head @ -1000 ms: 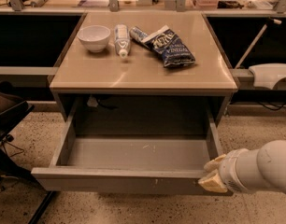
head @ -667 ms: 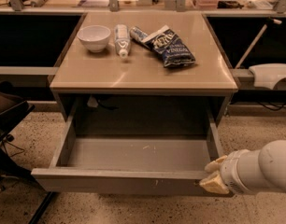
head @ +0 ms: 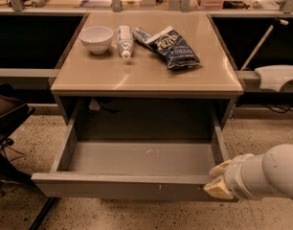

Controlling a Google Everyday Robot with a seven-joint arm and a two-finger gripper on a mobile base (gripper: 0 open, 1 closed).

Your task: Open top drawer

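Speckled floor (head: 261, 133) lies open to the right of the top drawer (head: 122, 188), while a dark chair (head: 7, 114) crowds its left. The drawer stands pulled far out under the beige tabletop (head: 146, 75). Its long axis runs left to right and its front panel faces the camera. My pincer (head: 217, 182) sits at the drawer's front right corner, against the panel's end. I cannot tell whether it is spread or clamped.

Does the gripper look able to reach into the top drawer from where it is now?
Probably yes: the gripper is at the right front corner of the top drawer, which stands open with nothing over it.
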